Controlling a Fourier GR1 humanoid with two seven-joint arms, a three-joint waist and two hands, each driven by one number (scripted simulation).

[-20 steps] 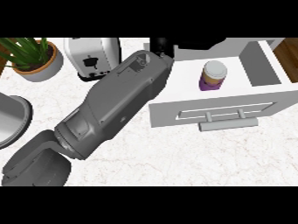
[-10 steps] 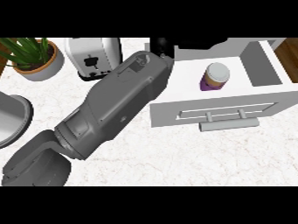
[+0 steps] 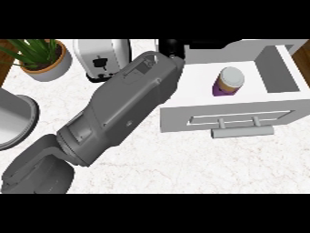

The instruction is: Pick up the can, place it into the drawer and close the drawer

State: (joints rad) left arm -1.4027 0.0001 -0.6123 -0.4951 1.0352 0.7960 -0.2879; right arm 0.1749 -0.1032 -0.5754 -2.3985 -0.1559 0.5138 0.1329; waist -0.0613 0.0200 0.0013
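The can [image 3: 228, 82], purple with a pale lid, stands upright inside the open white drawer [image 3: 276, 69] at the upper right. The drawer's front panel with its bar handle [image 3: 243, 132] faces me. My left forearm [image 3: 120, 111] runs from the lower left up to the drawer's left back corner. Only a black part of my left hand [image 3: 172, 47] shows at the top of the view, left of the can and apart from it. My right hand does not show.
A toaster [image 3: 102, 59] stands at the back, left of the forearm. A potted plant [image 3: 42, 58] sits at the far left back. A large grey round vessel [image 3: 3, 120] stands at the left edge. Marble counter [image 3: 237, 168] stretches in front of the drawer.
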